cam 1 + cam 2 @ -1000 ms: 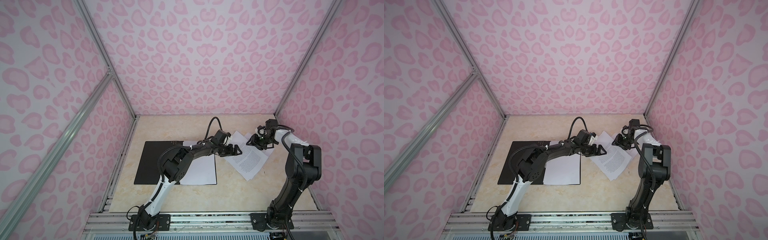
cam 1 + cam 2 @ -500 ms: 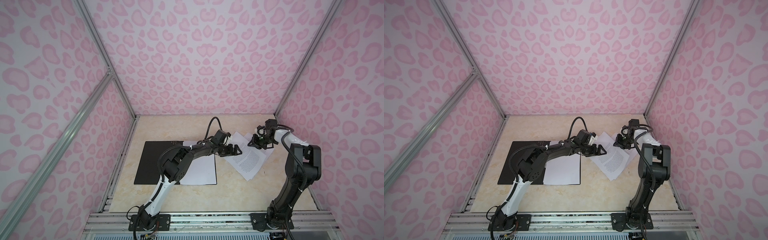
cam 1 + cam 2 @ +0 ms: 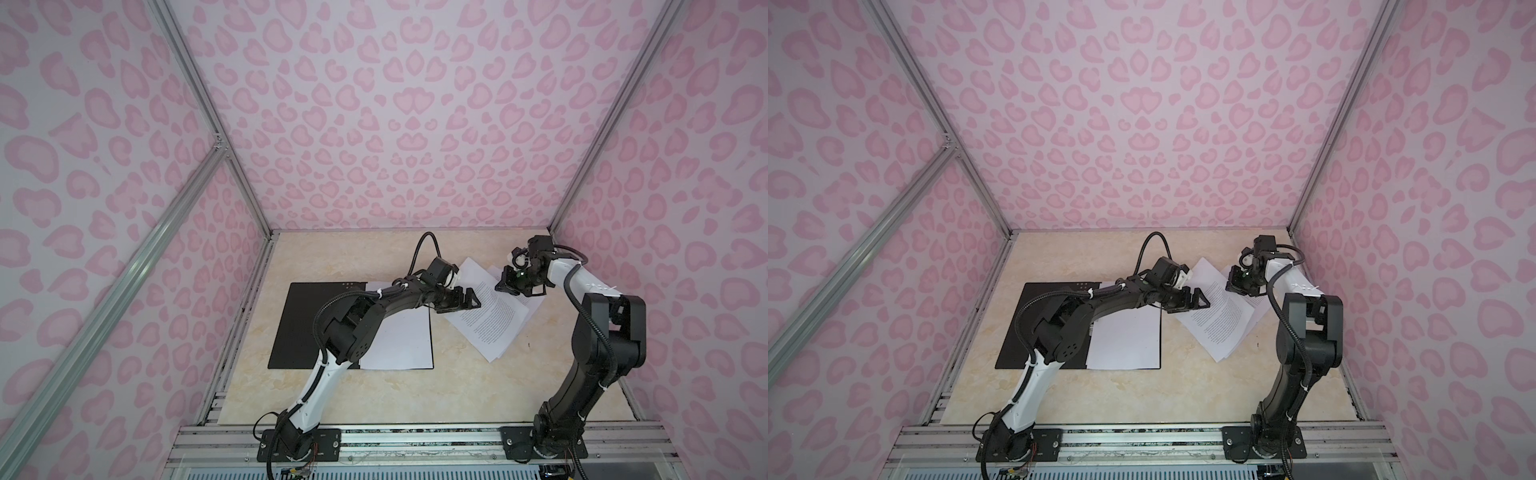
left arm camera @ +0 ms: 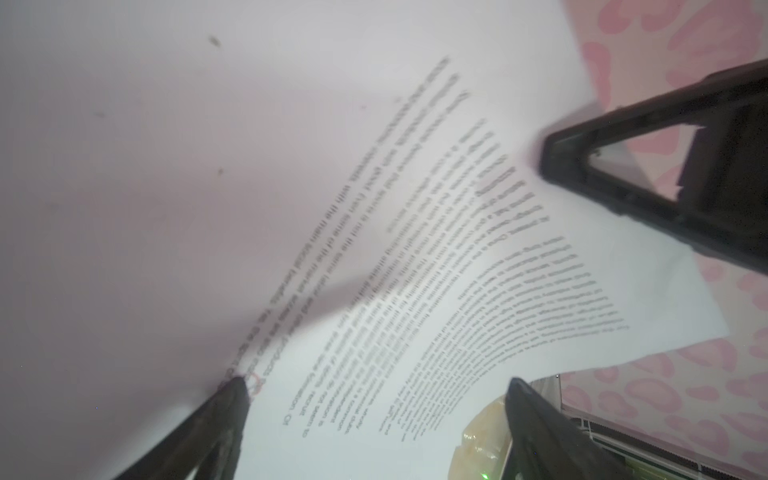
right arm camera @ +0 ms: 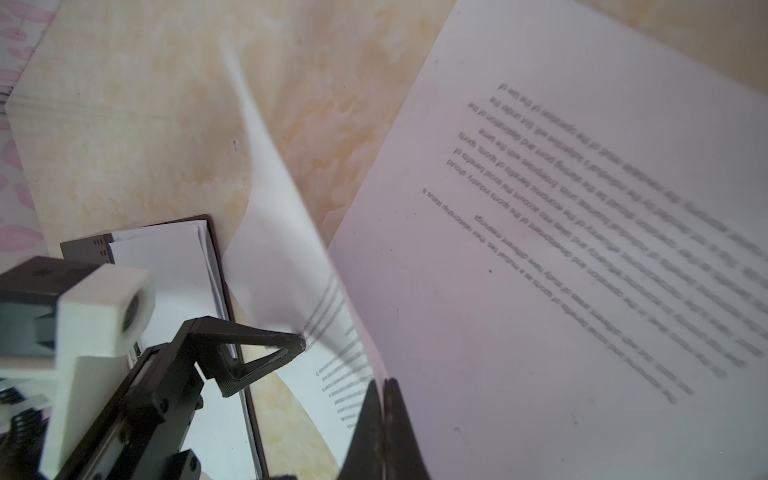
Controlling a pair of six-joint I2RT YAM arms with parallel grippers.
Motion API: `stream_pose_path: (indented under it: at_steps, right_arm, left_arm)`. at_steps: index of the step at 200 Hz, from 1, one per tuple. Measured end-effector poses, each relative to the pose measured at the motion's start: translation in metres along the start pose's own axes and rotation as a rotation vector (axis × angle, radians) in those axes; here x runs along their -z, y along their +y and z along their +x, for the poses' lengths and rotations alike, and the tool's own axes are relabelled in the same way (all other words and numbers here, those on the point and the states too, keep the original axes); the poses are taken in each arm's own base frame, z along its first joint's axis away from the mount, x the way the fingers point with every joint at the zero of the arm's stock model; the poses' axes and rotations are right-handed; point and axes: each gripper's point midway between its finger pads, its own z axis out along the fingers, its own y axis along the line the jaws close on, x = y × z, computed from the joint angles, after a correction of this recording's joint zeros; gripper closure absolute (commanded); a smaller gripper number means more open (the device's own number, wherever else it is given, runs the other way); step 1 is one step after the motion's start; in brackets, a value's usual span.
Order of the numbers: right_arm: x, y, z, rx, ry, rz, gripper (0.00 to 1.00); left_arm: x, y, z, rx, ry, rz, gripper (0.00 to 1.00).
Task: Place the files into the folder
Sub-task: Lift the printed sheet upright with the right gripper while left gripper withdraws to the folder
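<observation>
The files (image 3: 492,320) are being supported as a loose, skewed stack by the pale marbled surface (image 3: 332,257), just to the right of the folder (image 3: 299,328) in a top view. One printed sheet (image 4: 374,208) of that stack is being lifted off the rest by an edge and is being bent into a curl. That edge is being pinched by the right fingers (image 5: 374,424), which are being pressed flat together on the paper. The folder is being shown lying open and flat, its black inside turned up, with plain white sheets (image 3: 403,345) being carried on its right half. The left fingers (image 4: 224,415) are being held spread wide apart with nothing grasped, just beyond the folder's right edge and beside the raised sheet. In both wrist views one tip is being shown right at the curled paper, seemingly touching it.
</observation>
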Motion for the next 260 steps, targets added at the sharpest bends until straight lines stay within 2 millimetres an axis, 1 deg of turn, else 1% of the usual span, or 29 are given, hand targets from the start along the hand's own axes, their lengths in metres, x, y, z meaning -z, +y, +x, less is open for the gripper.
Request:
stream_pose_path:
  at_steps: [19,26,46,65,86,108,132,154,180,190,207,217,226,231,240,252,254,257,260]
  right_arm:
    - [0.017,0.006,-0.006,0.003,-0.049,0.004,1.00]
    - [0.023,0.009,-0.008,0.010,-0.067,0.004,1.00]
    - [0.038,0.014,-0.011,0.007,-0.110,0.005,1.00]
    - [0.053,0.019,-0.013,0.014,-0.150,0.012,1.00]
    - [0.069,0.024,-0.016,0.010,-0.198,0.018,1.00]
    - [0.086,0.031,-0.018,0.016,-0.244,0.017,1.00]
    - [0.100,0.036,-0.019,0.016,-0.285,0.020,1.00]
    - [0.112,0.041,-0.020,0.018,-0.324,0.033,1.00]
    - [0.125,0.051,-0.019,0.039,-0.370,0.050,1.00]
    - [0.127,0.055,-0.019,0.041,-0.382,0.050,1.00]
    - [0.125,0.060,-0.016,0.053,-0.383,0.057,1.00]
    - [0.123,0.065,-0.014,0.054,-0.379,0.053,1.00]
    - [0.122,0.068,-0.011,0.065,-0.380,0.056,1.00]
    - [0.122,0.071,-0.009,0.072,-0.379,0.055,1.00]
    - [0.122,0.078,-0.005,0.087,-0.379,0.052,1.00]
    - [0.122,0.090,0.001,0.107,-0.382,0.043,1.00]
    - [0.123,0.093,0.002,0.114,-0.382,0.040,1.00]
    - [0.124,0.097,0.004,0.123,-0.384,0.038,1.00]
    - [0.125,0.100,0.006,0.132,-0.386,0.034,1.00]
  left_arm:
    - [0.004,-0.007,-0.001,0.010,0.016,-0.005,0.02]
    - [0.006,-0.012,-0.002,0.007,0.018,0.003,0.02]
    - [0.011,-0.038,-0.011,-0.026,0.009,0.053,0.02]
    - [0.013,-0.063,-0.012,-0.049,0.013,0.104,0.03]
    - [0.016,-0.084,-0.012,-0.074,0.016,0.144,0.02]
    - [0.020,-0.093,-0.005,-0.081,0.025,0.151,0.02]
    - [0.030,-0.090,0.006,-0.068,0.035,0.132,0.03]
    - [0.040,-0.089,0.021,-0.057,0.050,0.110,0.03]
    - [0.057,-0.104,0.042,-0.075,0.081,0.134,0.03]
    - [0.067,-0.116,0.050,-0.091,0.091,0.162,0.03]
    - [0.094,-0.142,0.058,-0.132,0.081,0.220,0.03]
    - [0.118,-0.160,0.060,-0.168,0.053,0.259,0.03]
    - [0.146,-0.179,0.062,-0.202,0.018,0.291,0.03]
    - [0.164,-0.190,0.064,-0.226,-0.006,0.313,0.03]
    - [0.202,-0.212,0.070,-0.277,-0.058,0.355,0.03]
    - [0.266,-0.239,0.083,-0.359,-0.156,0.417,0.03]
    - [0.273,-0.242,0.085,-0.367,-0.166,0.425,0.03]
    - [0.291,-0.248,0.089,-0.391,-0.197,0.445,0.03]
    - [0.302,-0.252,0.091,-0.407,-0.218,0.459,0.03]
